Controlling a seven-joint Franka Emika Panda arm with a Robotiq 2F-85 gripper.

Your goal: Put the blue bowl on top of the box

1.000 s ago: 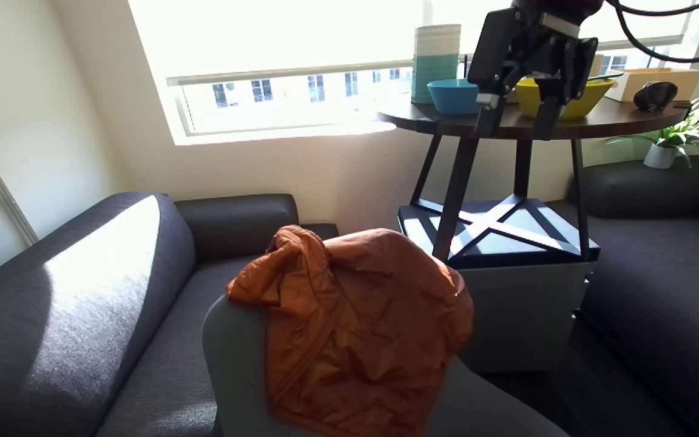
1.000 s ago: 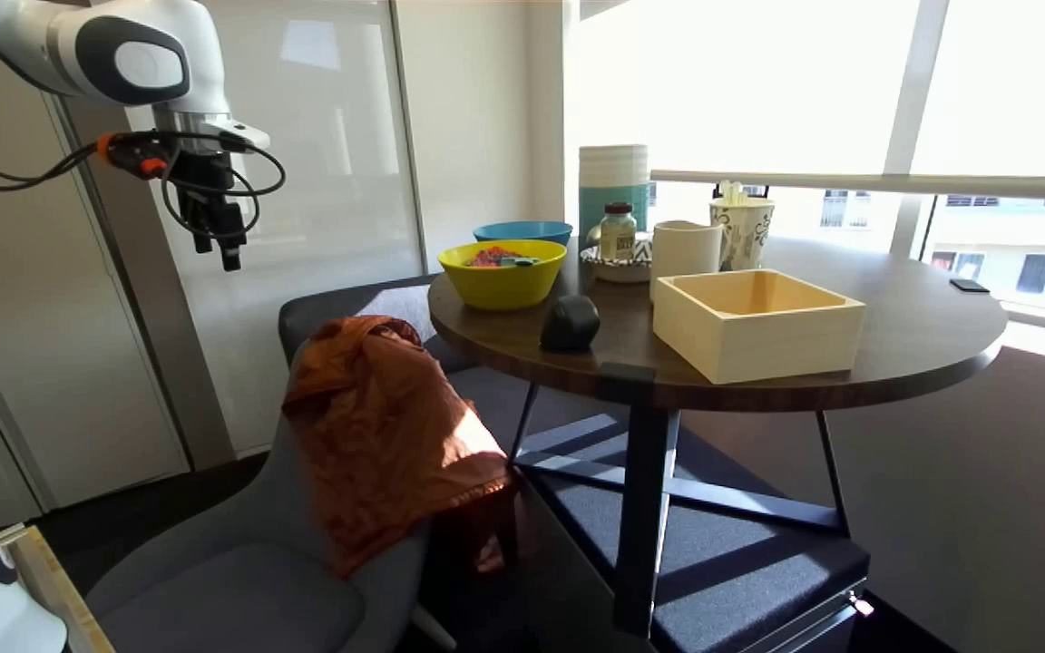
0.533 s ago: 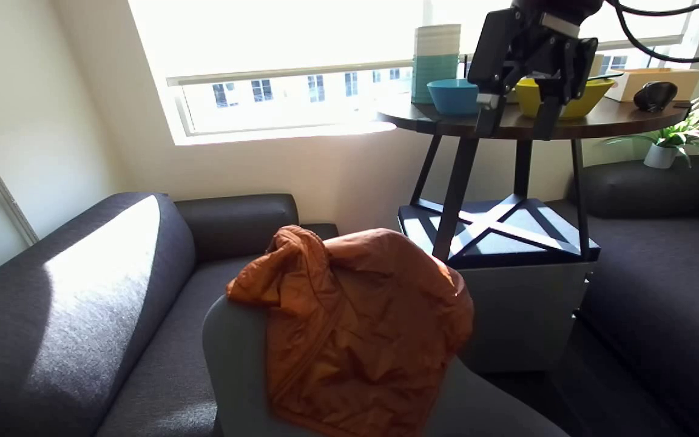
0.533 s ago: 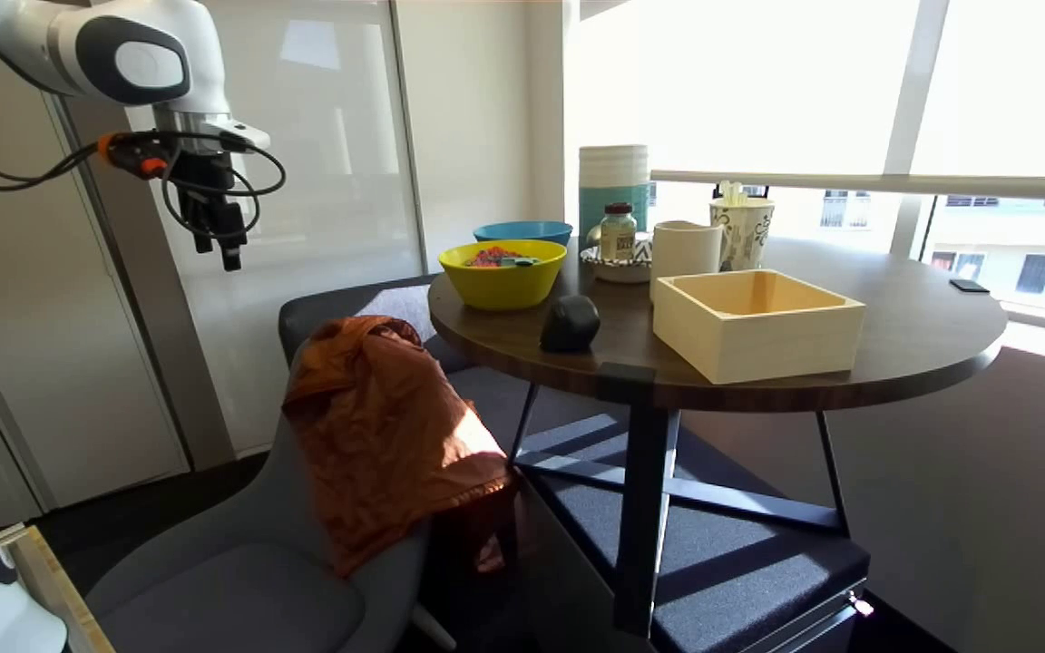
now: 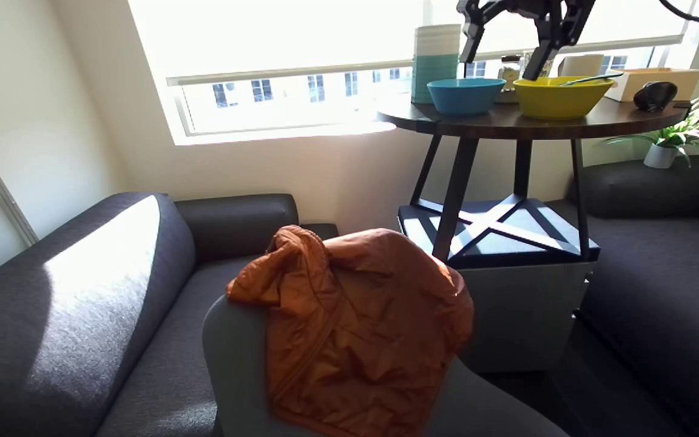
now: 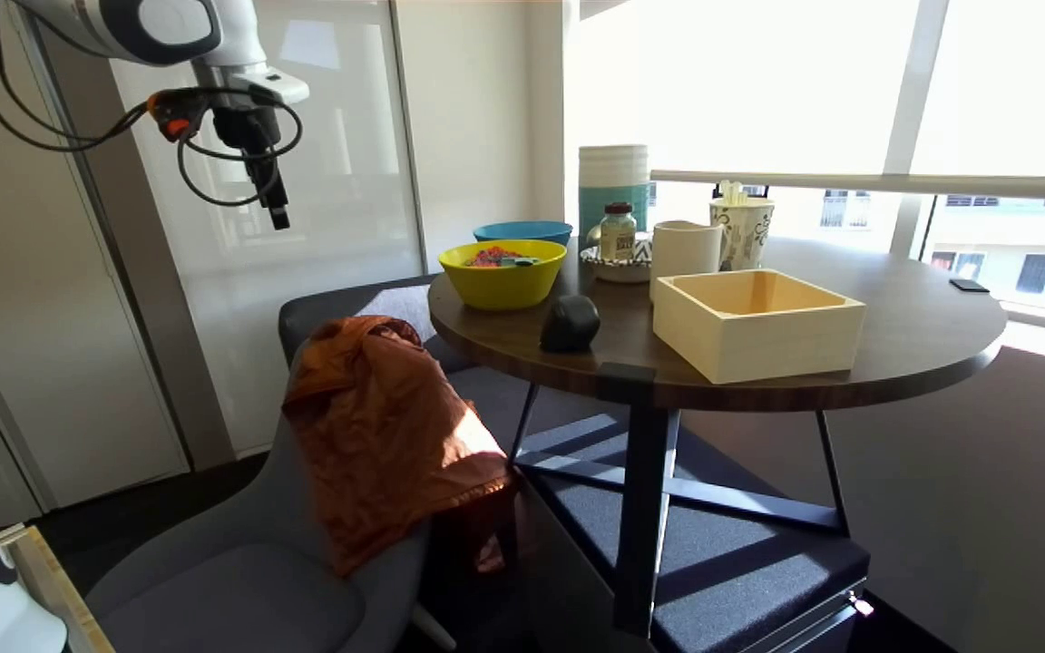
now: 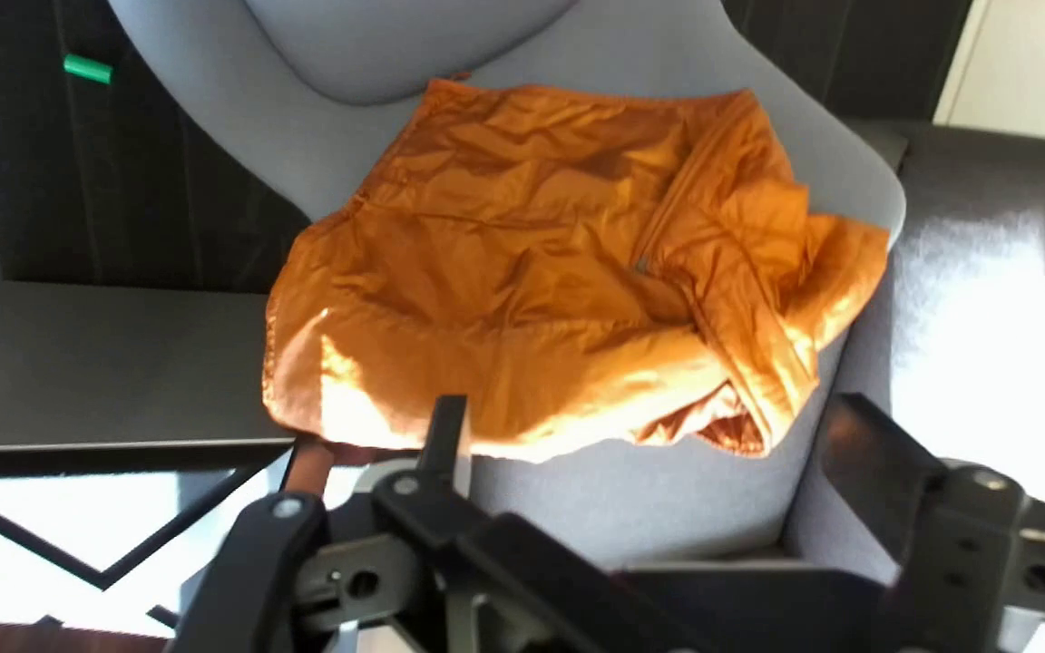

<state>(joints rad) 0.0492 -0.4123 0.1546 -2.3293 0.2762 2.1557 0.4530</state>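
Your gripper (image 7: 649,431) has its jaws spread wide. The blue bowl (image 5: 466,98) sits upright on the table (image 6: 908,308), round rim level, mouth facing up.

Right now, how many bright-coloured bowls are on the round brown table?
2: in an exterior view, the wide blue bowl is on the left, the round yellow bowl beside it. A small one could be hidden behind them.
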